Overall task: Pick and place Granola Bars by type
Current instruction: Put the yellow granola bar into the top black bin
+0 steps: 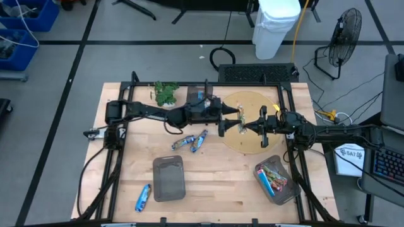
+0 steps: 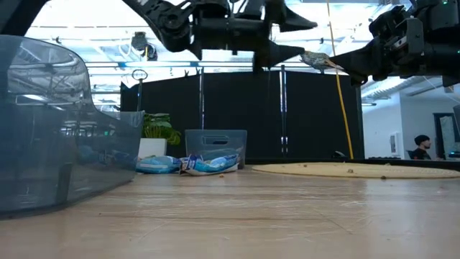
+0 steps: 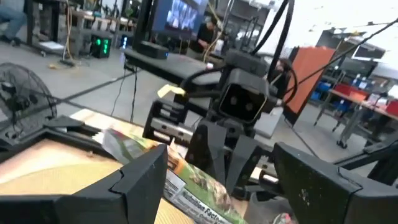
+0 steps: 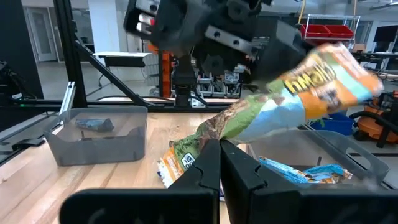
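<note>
Above the worktop's far middle, right gripper jaws clench a green-gold granola bar; left gripper jaws gape wide around it, seemingly for a handover.

We see two matte black jointed arms with angular plastic housings, black cables trailing along them, and blunt dark wedge-shaped jaws.

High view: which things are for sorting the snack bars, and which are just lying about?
For the job:
- granola bar pinched in the right hand
- blue bars on the table
- lone blue bar
- grey bins

Just lying about:
- green plant
- fan
- white bucket
</note>
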